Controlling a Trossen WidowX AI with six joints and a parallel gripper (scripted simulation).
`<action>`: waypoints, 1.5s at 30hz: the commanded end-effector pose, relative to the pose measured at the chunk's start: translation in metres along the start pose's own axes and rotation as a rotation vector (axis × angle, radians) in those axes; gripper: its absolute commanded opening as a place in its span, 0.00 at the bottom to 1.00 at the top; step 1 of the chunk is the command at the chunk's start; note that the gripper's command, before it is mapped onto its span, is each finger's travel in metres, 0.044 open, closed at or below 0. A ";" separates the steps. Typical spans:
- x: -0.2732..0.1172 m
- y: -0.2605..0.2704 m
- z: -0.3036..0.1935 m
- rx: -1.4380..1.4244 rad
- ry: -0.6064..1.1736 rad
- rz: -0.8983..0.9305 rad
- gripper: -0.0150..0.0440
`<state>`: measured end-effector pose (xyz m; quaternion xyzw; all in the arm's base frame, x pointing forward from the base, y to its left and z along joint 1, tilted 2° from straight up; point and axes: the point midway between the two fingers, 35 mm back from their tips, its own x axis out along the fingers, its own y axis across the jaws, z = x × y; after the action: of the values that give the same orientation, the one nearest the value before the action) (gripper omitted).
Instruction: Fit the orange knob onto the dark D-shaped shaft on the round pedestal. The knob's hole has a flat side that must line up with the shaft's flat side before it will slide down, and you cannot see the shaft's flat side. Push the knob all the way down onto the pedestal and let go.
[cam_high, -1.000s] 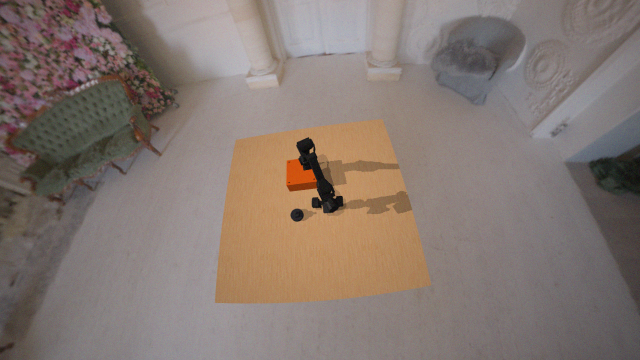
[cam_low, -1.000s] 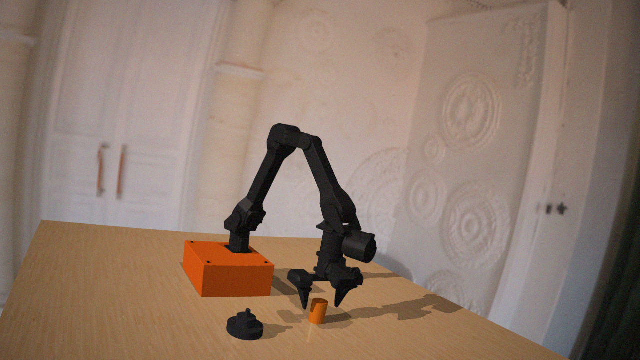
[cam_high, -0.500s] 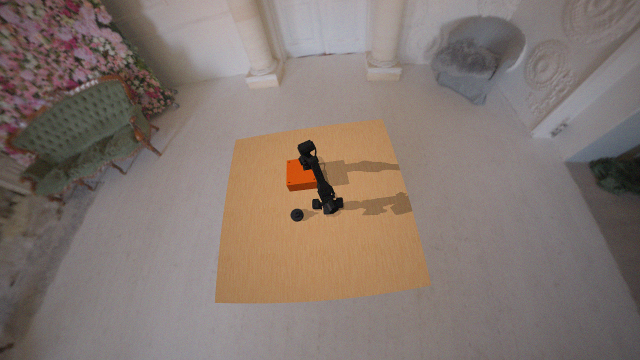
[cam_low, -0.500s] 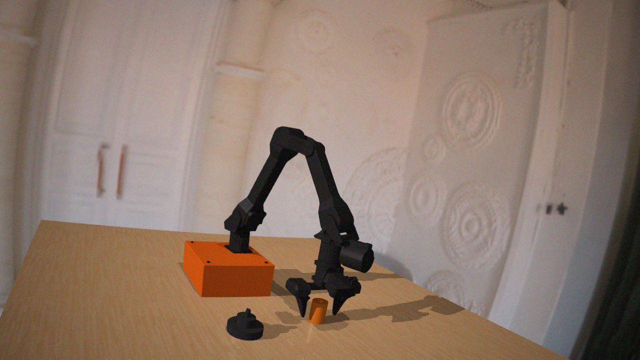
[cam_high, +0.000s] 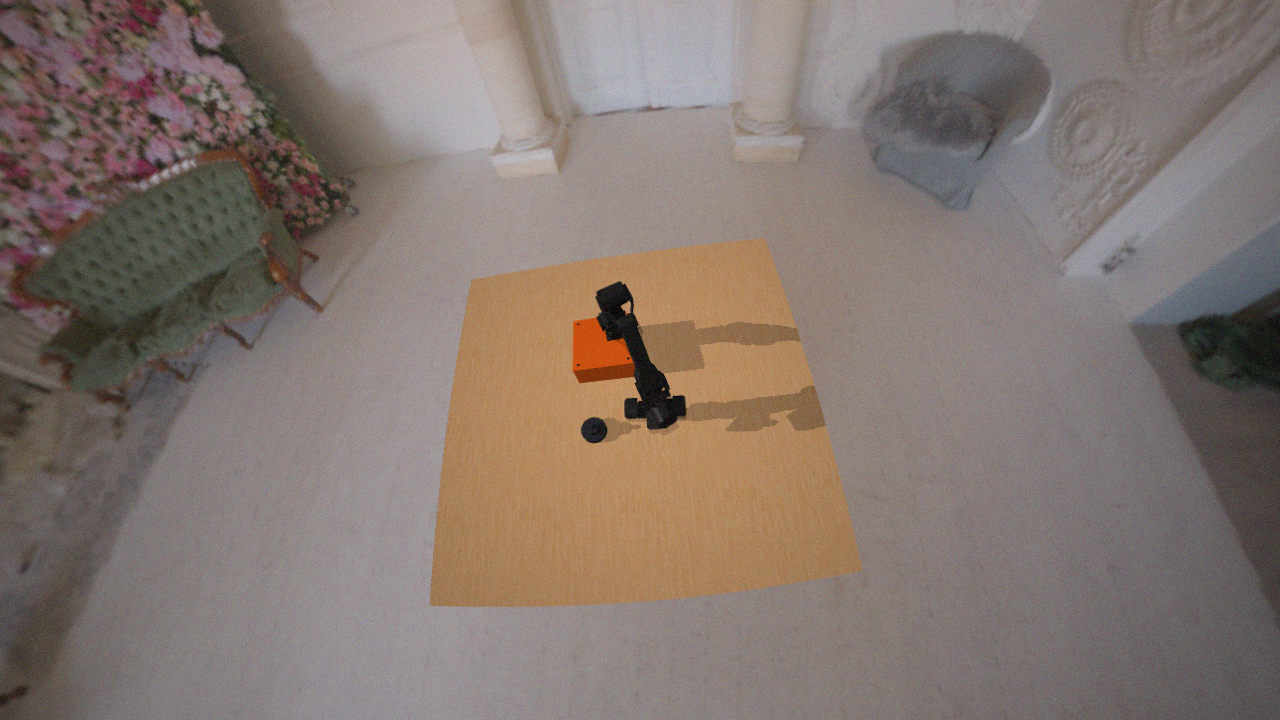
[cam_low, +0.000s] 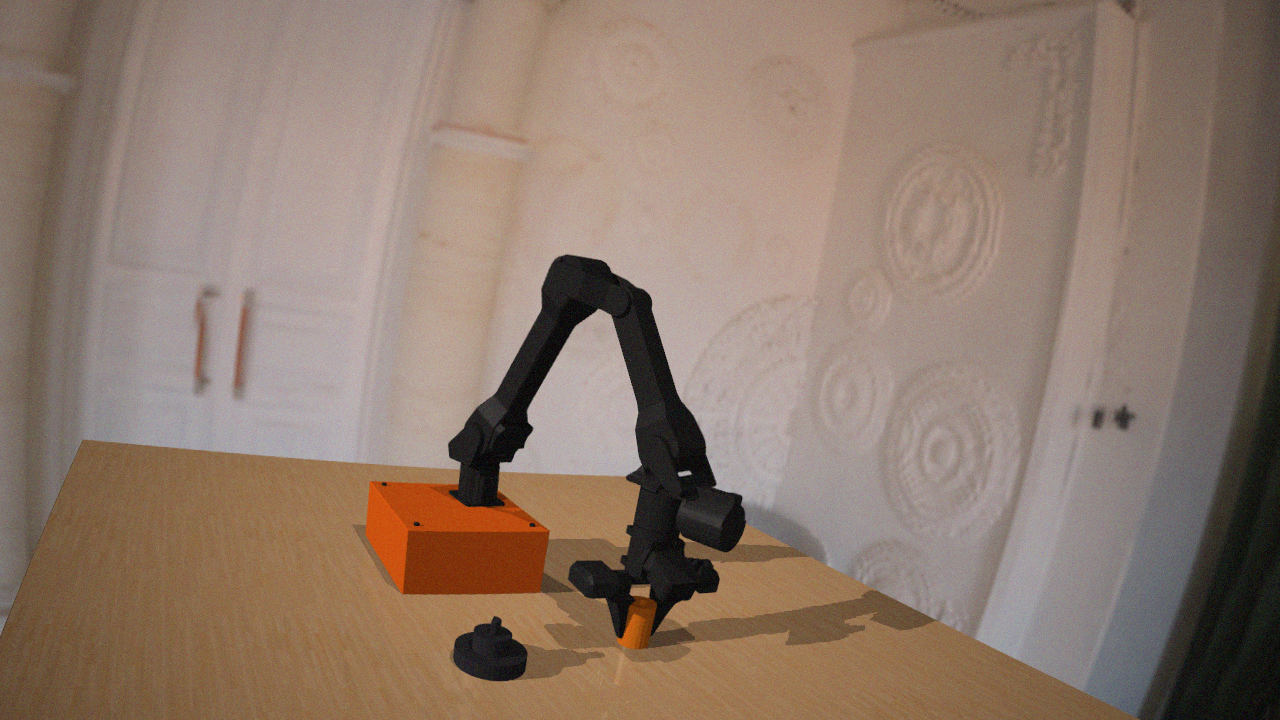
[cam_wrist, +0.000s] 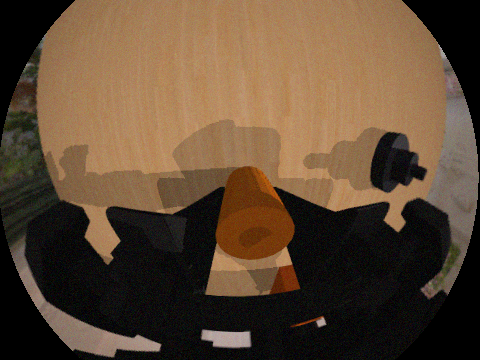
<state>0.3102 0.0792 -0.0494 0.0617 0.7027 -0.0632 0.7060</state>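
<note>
The orange knob (cam_low: 636, 622) (cam_wrist: 250, 205) stands upright on the table, with its hole facing up. It is hidden under the arm in the top view. My gripper (cam_low: 637, 632) (cam_wrist: 248, 191) points down and is shut on the knob, one finger against each side, with the tips low near the table. The dark round pedestal (cam_high: 589, 434) (cam_low: 483, 662) (cam_wrist: 382, 167) stands apart from the knob, to its left in the top and exterior views and to the right in the wrist view. Its thin shaft (cam_low: 495, 625) (cam_wrist: 420, 173) is bare. The shaft's flat side cannot be made out.
The orange base box (cam_high: 595, 344) (cam_low: 474, 562) (cam_wrist: 287, 281) stands behind the knob and pedestal in the top and exterior views. The wooden table (cam_high: 626, 528) (cam_low: 223, 573) carries everything. Arm shadows fall on it to the right in the top and exterior views.
</note>
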 end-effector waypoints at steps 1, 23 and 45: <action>0.001 -0.001 0.000 0.004 0.000 -0.003 0.51; -0.120 0.007 0.005 -0.002 -0.007 -0.001 0.25; -0.129 -0.032 0.017 0.034 0.001 -0.005 0.25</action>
<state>0.3180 0.0545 0.0828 0.0717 0.7021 -0.0761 0.7043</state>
